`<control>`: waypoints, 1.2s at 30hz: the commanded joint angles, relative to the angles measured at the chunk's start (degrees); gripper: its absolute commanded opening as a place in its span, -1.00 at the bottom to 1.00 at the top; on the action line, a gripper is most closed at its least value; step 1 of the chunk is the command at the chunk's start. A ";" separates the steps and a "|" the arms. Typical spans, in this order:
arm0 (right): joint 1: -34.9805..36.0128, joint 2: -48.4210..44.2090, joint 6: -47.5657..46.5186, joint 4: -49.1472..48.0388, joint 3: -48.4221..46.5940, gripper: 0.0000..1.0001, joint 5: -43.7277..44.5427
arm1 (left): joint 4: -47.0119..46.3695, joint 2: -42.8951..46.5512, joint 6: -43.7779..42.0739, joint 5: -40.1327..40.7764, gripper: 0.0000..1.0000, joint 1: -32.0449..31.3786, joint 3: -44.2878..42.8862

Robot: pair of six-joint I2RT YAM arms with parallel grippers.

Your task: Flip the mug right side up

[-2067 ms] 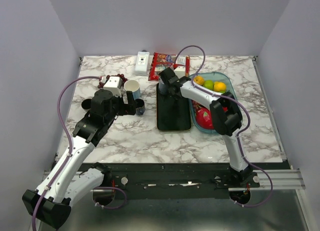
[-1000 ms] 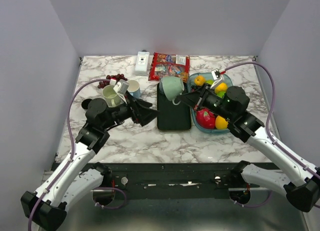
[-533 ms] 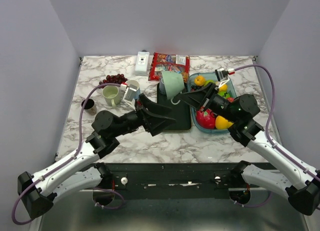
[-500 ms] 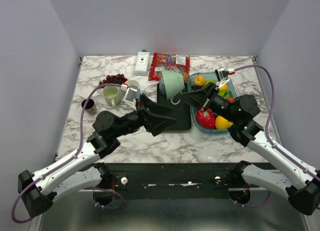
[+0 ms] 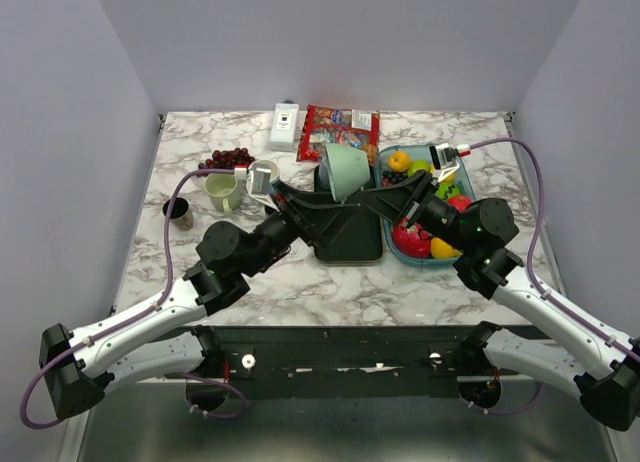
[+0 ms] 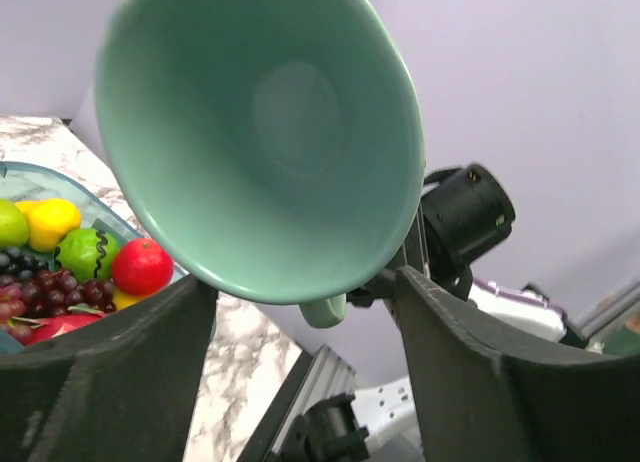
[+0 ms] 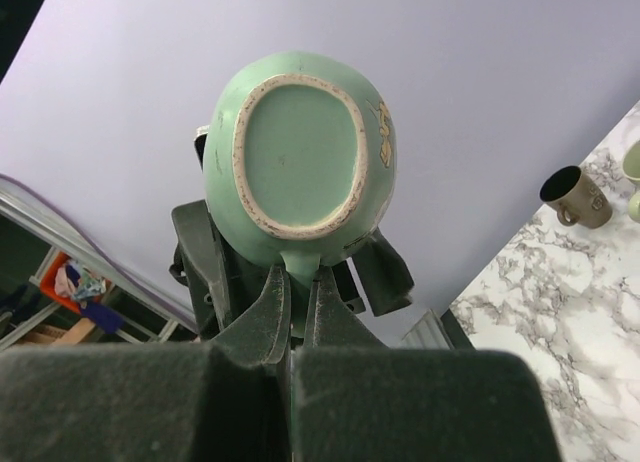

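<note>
Right tool (image 7: 298, 282) is pressed tight on the handle of the green mug (image 5: 345, 170), holding it aloft over the black tray (image 5: 347, 244), mouth turned toward the left tool (image 6: 302, 282), whose fingers stand spread either side of the rim, apparently placed to receive it for righting.

arms (image 5: 140, 320): white shells, black joints | cables (image 5: 167, 232): purple | left pincer (image 6: 302, 282), right pincer (image 7: 297, 272): black

The mug's (image 7: 300, 152) handle is mostly hidden between the fingers of the right hand (image 7: 297, 275).
</note>
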State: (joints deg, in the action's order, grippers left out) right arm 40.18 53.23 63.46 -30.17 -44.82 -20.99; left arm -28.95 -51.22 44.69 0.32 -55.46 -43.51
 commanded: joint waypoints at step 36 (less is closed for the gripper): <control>0.51 -1.20 -6.42 16.28 -3.08 -0.49 0.16 | 2.57 -0.37 -4.25 12.51 -1.00 -1.05 -3.87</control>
State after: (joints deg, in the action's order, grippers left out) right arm 39.79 52.21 60.01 -24.18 -45.32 -18.61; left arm -26.57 -52.82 44.03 7.40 -56.84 -45.25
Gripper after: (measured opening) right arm 0.191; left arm 0.259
